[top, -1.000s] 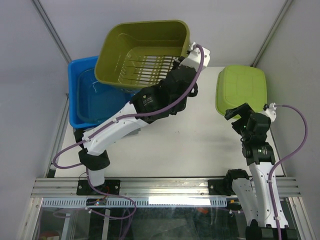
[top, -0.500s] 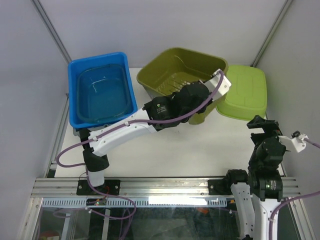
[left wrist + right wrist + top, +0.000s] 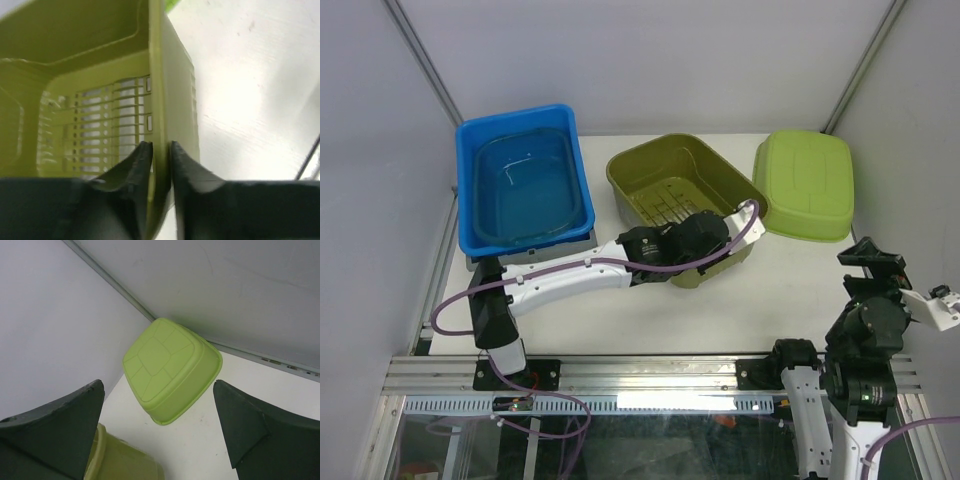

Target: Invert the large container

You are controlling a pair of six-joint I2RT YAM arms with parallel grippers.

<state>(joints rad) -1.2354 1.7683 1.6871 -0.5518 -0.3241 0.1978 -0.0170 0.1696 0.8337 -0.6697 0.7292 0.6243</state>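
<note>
1. Jaws of the left gripper clamp the olive basket's wall; the right gripper hangs released.
2. The olive basket sits upright mid-frame on the counter; the light-green tub, upper right, lies inverted.
3. The blue bin, upper left and apparently the largest, stands upright, so the flip looks undone.

Olive container, near wall hidden behind left arm overhead, cropped by both wrist views' edges

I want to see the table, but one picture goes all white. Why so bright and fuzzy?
Left wrist view: glare washes out the table, and the left gripper, shut on the olive basket, looks soft. Right wrist view: the right gripper looks dark and blurry, the light green tub sharp. Top view: even, clear.
</note>
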